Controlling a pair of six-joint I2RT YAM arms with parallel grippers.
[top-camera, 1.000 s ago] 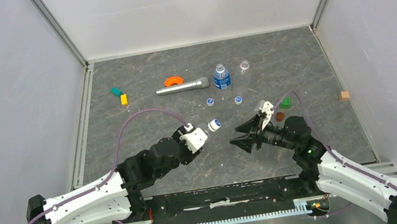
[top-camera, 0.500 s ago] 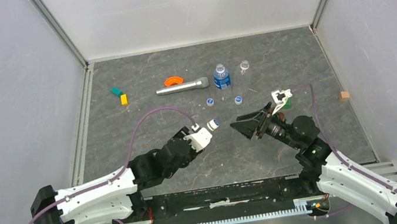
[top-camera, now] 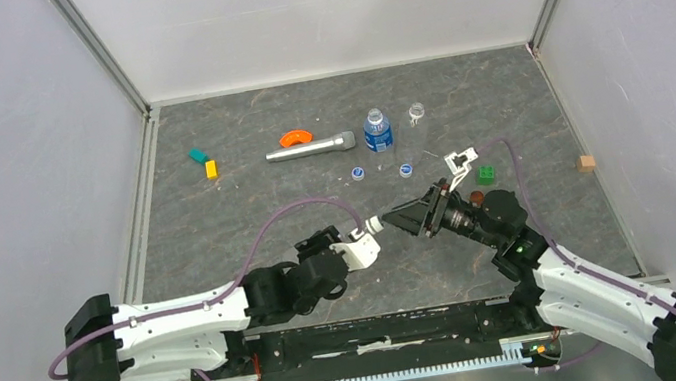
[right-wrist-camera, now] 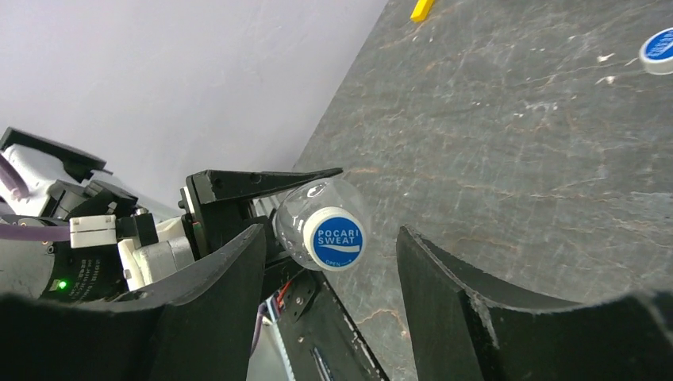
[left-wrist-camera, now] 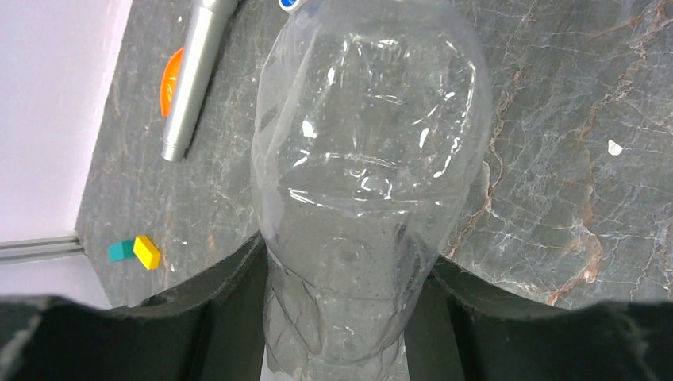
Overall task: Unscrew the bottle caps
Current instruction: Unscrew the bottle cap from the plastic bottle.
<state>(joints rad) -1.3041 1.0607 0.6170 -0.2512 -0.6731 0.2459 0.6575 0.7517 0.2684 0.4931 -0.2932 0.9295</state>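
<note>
Left gripper [left-wrist-camera: 347,254] pinches the clear bottle [left-wrist-camera: 365,159], long axis aimed at the spread right gripper [right-wrist-camera: 332,232]; cap [right-wrist-camera: 336,238] (POCARI SWEAT, legible only from right wrist) leads.

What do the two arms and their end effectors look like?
Both the left arm and right arm have white link shells with black joints. A purple cable loops along each. The left end effector and right end effector have broad black tapering fingers; a green light glows on the right arm.

held bottle [left-wrist-camera: 365,182]: clear, level, off the table, mid-table | screwed-on cap [right-wrist-camera: 334,238]: blue-topped, facing 2 o'clock | labelled bottle [top-camera: 377,130], bare bottle [top-camera: 416,111]: upright, 12 o'clock | loose cap A [top-camera: 358,172], loose cap B [top-camera: 406,170]: flat, 6 o'clock of the labelled bottle
</note>
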